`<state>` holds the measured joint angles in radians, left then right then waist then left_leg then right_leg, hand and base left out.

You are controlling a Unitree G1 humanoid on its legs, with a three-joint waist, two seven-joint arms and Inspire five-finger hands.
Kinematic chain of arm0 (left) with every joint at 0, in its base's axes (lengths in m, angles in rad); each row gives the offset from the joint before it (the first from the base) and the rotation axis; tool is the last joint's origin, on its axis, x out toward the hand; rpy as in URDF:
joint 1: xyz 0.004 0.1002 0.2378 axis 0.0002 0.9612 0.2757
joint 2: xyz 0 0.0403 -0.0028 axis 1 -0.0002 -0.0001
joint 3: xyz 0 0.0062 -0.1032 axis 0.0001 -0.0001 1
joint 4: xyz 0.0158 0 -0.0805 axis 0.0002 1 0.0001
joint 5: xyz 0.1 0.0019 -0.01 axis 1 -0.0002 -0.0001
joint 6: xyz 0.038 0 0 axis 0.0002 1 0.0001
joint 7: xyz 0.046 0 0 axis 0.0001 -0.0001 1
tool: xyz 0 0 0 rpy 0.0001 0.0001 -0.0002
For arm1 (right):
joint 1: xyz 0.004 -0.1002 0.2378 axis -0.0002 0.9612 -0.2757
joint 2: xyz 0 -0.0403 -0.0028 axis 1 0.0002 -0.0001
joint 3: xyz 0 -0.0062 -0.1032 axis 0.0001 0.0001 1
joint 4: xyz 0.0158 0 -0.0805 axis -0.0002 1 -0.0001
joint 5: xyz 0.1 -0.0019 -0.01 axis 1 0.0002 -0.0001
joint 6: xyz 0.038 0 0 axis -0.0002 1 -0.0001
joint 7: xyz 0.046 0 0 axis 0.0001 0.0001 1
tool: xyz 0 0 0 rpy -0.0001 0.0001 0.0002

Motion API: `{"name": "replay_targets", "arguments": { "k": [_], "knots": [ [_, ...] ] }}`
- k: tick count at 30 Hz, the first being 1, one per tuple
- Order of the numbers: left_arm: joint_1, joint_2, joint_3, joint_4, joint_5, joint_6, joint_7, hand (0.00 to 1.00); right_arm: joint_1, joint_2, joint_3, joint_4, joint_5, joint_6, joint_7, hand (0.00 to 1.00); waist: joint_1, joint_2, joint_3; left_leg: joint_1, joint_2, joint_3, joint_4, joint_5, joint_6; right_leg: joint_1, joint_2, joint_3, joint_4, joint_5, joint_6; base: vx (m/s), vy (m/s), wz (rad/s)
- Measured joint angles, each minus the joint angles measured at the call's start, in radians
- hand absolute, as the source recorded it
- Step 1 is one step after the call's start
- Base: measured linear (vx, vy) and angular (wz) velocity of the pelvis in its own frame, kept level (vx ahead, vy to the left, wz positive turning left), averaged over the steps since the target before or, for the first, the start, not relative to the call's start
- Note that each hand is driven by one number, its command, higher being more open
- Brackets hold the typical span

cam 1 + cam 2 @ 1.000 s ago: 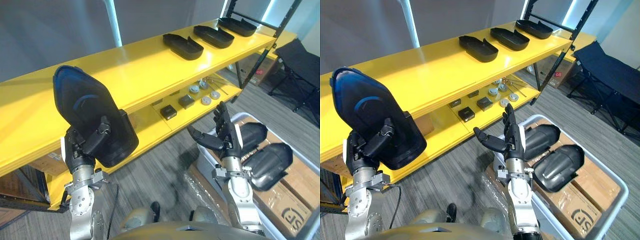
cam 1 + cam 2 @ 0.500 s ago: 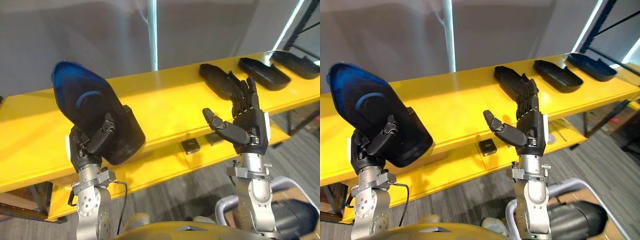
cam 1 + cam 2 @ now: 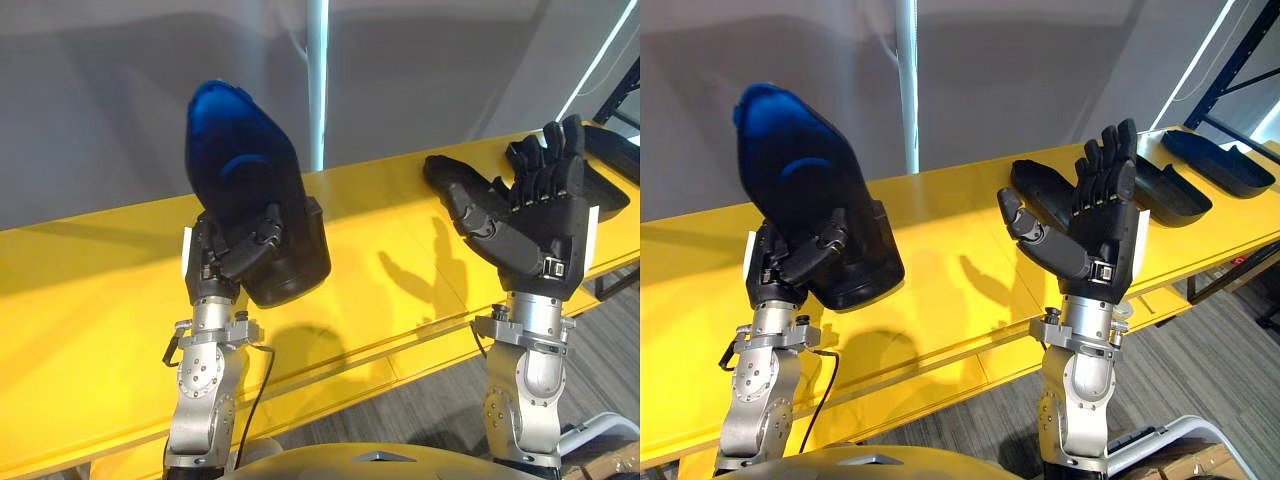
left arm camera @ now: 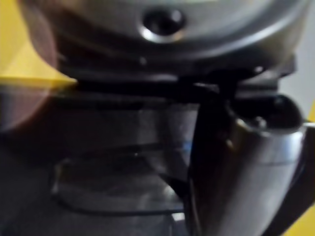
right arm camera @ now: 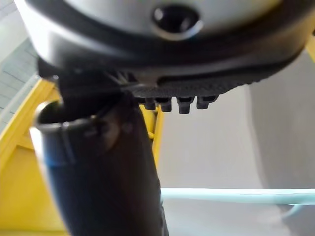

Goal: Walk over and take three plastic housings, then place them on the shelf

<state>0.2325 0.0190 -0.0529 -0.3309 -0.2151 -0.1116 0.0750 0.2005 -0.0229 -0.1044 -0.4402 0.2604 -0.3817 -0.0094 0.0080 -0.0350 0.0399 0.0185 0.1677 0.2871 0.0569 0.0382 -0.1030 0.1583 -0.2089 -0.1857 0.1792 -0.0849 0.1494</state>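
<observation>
Left hand (image 3: 235,255): fingers and thumb curled round the squared, boxy end of 1 housing (image 3: 245,185), clamped from below. The housing stands nearly upright, rounded end up, in the air over the shelf (image 3: 90,300), above the front part of its top board and not touching it.

Right hand (image 3: 535,225): raised, palm facing, fingers straight and spread, holding nothing. It stands before the shelf's front edge.

Shelved housings: 3 lie farther toward the shelf's right end, hollow side up like shallow trays. The nearest (image 3: 1032,183) is partly behind the right hand, then a second (image 3: 1180,192) and a third (image 3: 1220,165).

Handling, as judged:
- Dark moulded shell, stiff. Should not flex under the fingers.
- Hollow, so probably light for its bulk. 1 hand carries it.
- Glossy, curved skin, likely slippery. The domed end gives no purchase.
- Best hold is the squared end or the open rim, where there are edges to hook on.
- It is much bigger than the hand, so it may tip or swing if the hold slackens.
- Set it down flat, well clear of the front edge.
</observation>
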Motion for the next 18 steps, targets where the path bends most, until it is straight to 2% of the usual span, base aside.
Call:
{"name": "replay_targets", "arguments": {
  "k": [3,5,6,10,12,15,18],
  "knots": [
    [-0.048,0.006,-0.050,0.005,-0.005,0.075,-0.023,0.00,0.000,0.001,0.014,0.000,-0.001,0.011,0.007,1.00,-0.010,0.002,-0.005,0.029,-0.002,0.019,-0.050,0.018,0.001,0.000,0.002,0.001,-0.002,0.018,0.000,0.04,0.016,-0.12],
    [-0.132,0.026,-0.112,0.024,-0.016,0.158,-0.028,0.00,0.002,0.001,0.038,-0.001,-0.004,0.039,0.015,1.00,-0.017,0.004,-0.007,0.049,-0.003,0.040,-0.079,0.030,0.002,-0.003,0.002,0.007,-0.007,0.027,0.007,0.01,0.016,-0.20],
    [-0.154,0.030,-0.127,0.034,-0.017,0.178,-0.027,0.00,0.003,0.001,0.044,-0.001,-0.005,0.046,0.021,1.00,-0.018,0.005,-0.007,0.057,-0.003,0.047,-0.083,0.031,0.002,-0.003,0.002,0.012,-0.007,0.029,0.010,-0.01,0.015,-0.33],
    [-0.303,0.033,-0.172,0.179,-0.024,0.266,0.020,0.00,0.011,0.000,0.090,-0.015,-0.010,0.071,0.055,1.00,-0.050,0.017,-0.017,0.086,-0.004,0.088,-0.124,0.049,0.003,-0.019,0.004,0.045,-0.008,0.039,0.015,-0.03,0.011,-0.27],
    [-0.382,0.034,-0.172,0.315,-0.023,0.319,0.079,0.00,0.025,-0.002,0.107,-0.030,-0.009,0.084,0.077,1.00,-0.073,0.018,-0.017,0.096,-0.006,0.122,-0.141,0.058,0.002,-0.036,0.004,0.062,-0.011,0.040,0.016,-0.05,0.004,-0.43],
    [-0.435,0.030,-0.138,0.392,-0.046,0.340,0.121,0.00,0.032,-0.005,0.109,-0.034,-0.009,0.092,0.098,1.00,-0.094,0.018,-0.017,0.096,-0.007,0.143,-0.145,0.059,0.003,-0.042,0.004,0.083,-0.026,0.043,0.019,-0.07,-0.008,-0.23],
    [-0.503,0.030,-0.111,0.465,-0.053,0.357,0.158,0.00,0.036,-0.019,0.114,-0.034,-0.006,0.098,0.122,1.00,-0.097,0.020,-0.017,0.093,-0.006,0.161,-0.146,0.050,0.001,-0.049,0.004,0.095,-0.040,0.043,0.019,-0.08,-0.012,-0.22]
  ]
}}
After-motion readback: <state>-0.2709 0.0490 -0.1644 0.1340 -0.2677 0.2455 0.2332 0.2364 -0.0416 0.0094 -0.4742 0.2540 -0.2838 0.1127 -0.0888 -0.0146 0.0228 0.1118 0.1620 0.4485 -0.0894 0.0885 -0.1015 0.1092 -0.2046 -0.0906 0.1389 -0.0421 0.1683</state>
